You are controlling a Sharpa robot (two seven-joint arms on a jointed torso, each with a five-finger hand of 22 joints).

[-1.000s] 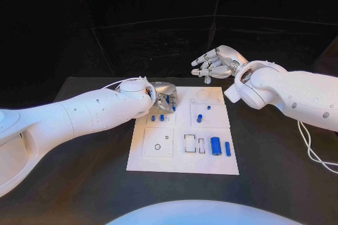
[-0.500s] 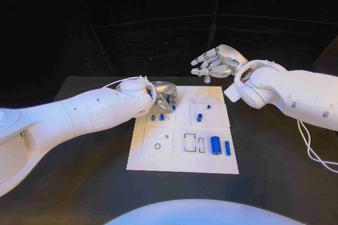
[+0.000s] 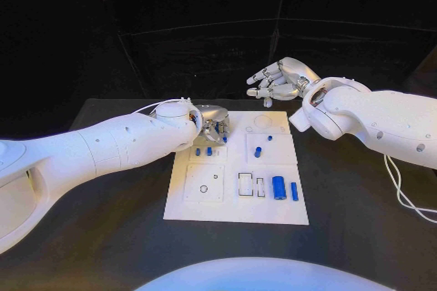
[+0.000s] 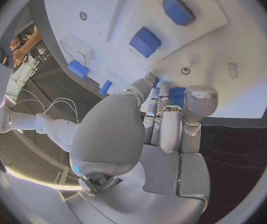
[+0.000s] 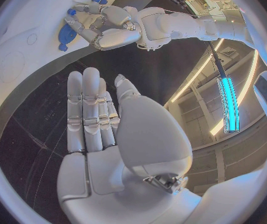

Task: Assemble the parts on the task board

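**Head view: left hand down on the board, right hand up and empty**

Head view has the white task board (image 3: 239, 206) lying in the middle of the black desk (image 3: 109, 228), and the left hand (image 3: 212, 124) is down at the board's ten o'clock corner. Its fingers (image 3: 221, 134) are curled together over a small blue part (image 3: 225, 139) there. The left wrist view puts that blue part (image 4: 177, 95) right at the fingertips, touching them (whether it is truly pinched or only pressed on, I cannot tell).

Up at one o'clock, beyond the board's far edge, the right hand (image 3: 280, 81) hangs above the desk. Its fingers (image 3: 259, 80) are apart and loosely bent, with nothing in them. The right wrist view agrees: fingers (image 5: 86, 109) extended side by side, palm bare, the left hand (image 5: 102, 25) in sight on the board's corner.

Elsewhere on the board, two short blue parts (image 3: 203, 151) stand close together at nine o'clock of its centre. A blue peg (image 3: 257, 153) sits near the middle, with a smaller one (image 3: 269, 138) just past it toward twelve. Down at four o'clock lie a thick blue cylinder (image 3: 278, 188) and, just beside it, a thin blue pin (image 3: 294, 191), parallel and not touching.
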